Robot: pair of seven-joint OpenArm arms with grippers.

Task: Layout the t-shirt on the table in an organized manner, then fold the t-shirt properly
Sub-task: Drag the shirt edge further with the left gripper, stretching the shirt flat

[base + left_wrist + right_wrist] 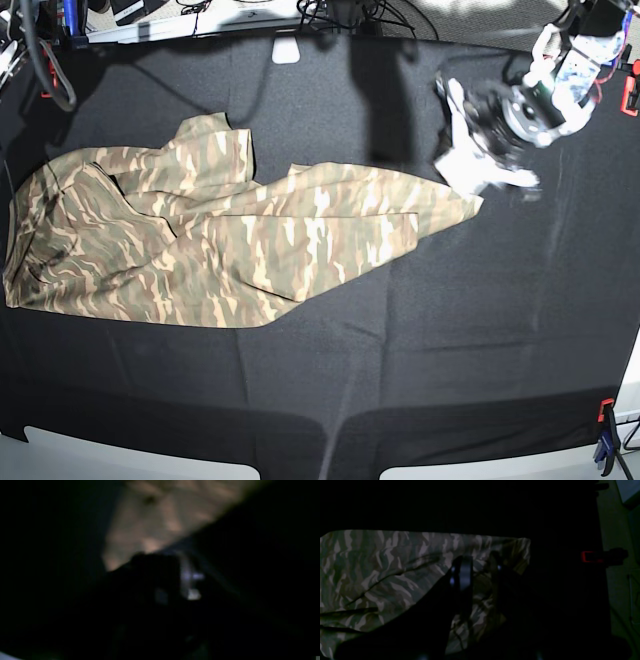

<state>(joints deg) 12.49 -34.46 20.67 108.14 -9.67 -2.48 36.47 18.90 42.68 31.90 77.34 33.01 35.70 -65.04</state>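
The camouflage t-shirt (230,250) lies spread and wrinkled across the left and middle of the black table (450,350), one sleeve folded up at the back. Its right corner rests flat on the cloth. My left gripper (478,160), blurred, hovers just above that corner with its jaws apart and nothing in them. The left wrist view shows only blurred t-shirt (162,517) fabric beyond dark fingers. In the right wrist view my right gripper (480,572) sits near a corner of the t-shirt (382,562), high above the fabric with nothing between its fingers. The base view does not show the right arm.
A red clamp (591,556) grips the table edge beyond the shirt corner. More clamps sit at the right edge (630,95) and the front right corner (603,440). A small white object (287,50) lies at the far edge, with cables behind it.
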